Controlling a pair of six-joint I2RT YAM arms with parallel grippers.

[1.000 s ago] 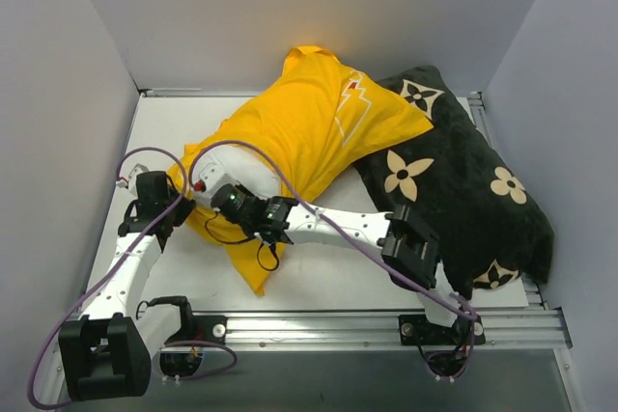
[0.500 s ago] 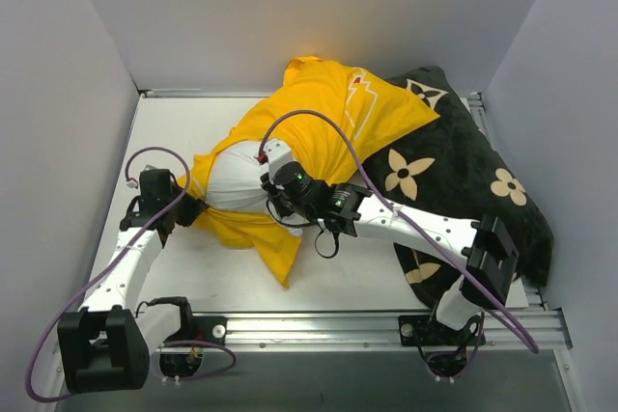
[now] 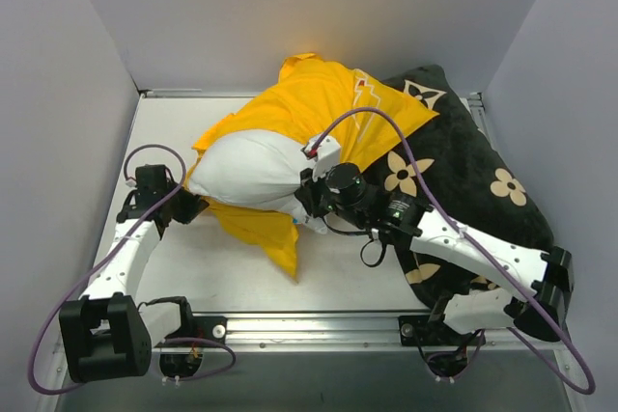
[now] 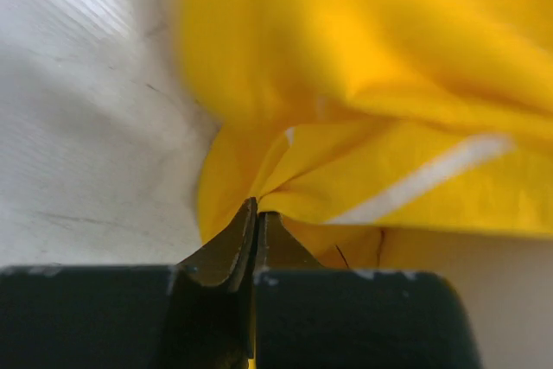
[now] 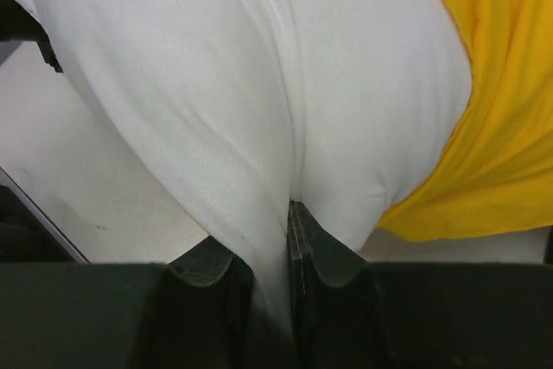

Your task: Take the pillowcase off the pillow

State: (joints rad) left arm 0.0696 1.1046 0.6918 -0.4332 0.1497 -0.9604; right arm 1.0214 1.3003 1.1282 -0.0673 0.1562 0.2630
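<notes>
Pillowcase (image 3: 323,108) about half off, I judge: the pillow (image 3: 246,169) lies part bare on the worktop (image 3: 169,132). My left pincer (image 4: 256,210) is clamped tight on yellow hem, my right pincer (image 5: 289,212) nipped on pillow cloth; far end remains covered.

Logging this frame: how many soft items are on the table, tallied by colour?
white pillow: 1
yellow pillowcase: 1
black flowered pillow: 1
Total: 3
</notes>
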